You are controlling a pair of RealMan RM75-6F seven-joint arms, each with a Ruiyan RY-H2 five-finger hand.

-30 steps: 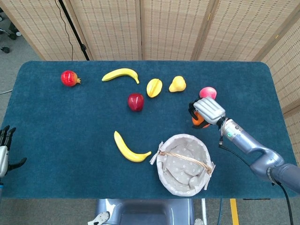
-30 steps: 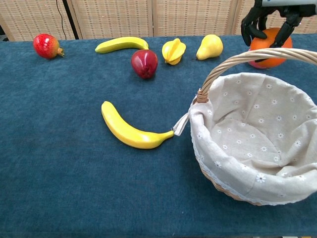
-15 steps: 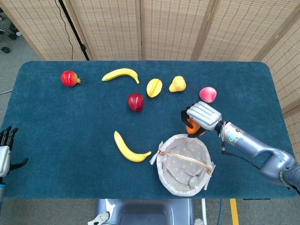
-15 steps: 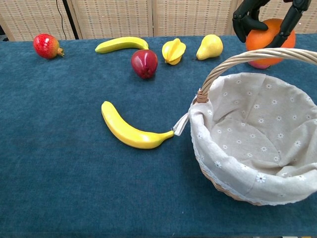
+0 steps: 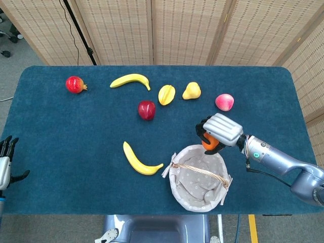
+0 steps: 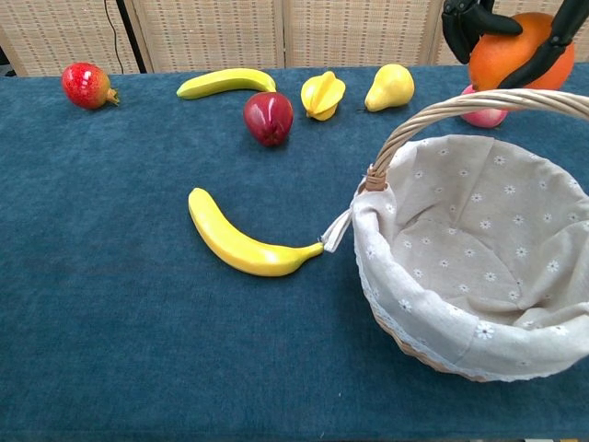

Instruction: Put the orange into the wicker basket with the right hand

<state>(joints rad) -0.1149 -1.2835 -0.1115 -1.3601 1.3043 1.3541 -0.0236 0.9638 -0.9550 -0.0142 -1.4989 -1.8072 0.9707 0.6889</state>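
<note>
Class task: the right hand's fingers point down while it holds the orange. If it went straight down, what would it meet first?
Probably the wicker basket, near its far rim or handle; the right hand with the orange hovers about there, though depth is unclear.

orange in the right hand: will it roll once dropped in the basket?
Probably a little. The orange is round and smooth, so apt to roll. The wicker basket has a soft, rumpled cloth liner with high walls, likely stopping it. The right hand holds it without denting: seemingly rigid.

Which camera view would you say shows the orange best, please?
The chest view: most of the orange shows between the right hand's dark fingers. In the head view only a sliver shows under the hand's back.
</note>
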